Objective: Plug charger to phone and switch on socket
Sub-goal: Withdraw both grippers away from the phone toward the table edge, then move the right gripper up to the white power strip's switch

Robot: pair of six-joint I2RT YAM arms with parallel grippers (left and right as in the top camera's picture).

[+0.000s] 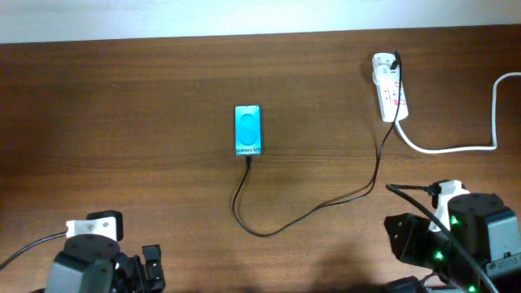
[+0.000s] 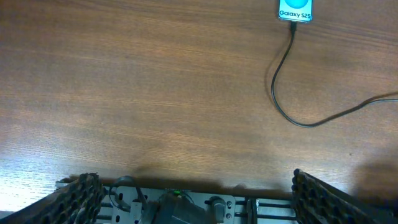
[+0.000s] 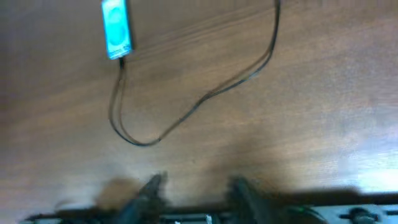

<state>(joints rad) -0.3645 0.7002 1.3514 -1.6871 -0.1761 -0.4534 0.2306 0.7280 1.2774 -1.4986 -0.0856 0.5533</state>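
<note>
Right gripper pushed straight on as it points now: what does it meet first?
Ahead of the right gripper lies the charger cable, probably met first; the phone sits left of that line. Height unclear.

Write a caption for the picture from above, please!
Blue phone on a wooden table, black charger cable looping from its near end to the white socket.

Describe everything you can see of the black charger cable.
The charger is a long, thin black cable lying slack on the wooden table. One end leaves the far end of the white socket and runs down alongside it. The cable then sweeps left, makes a U-shaped loop and climbs to the phone. There its small black plug tip meets the phone's near edge, apparently inserted. Neither gripper touches it.
</note>
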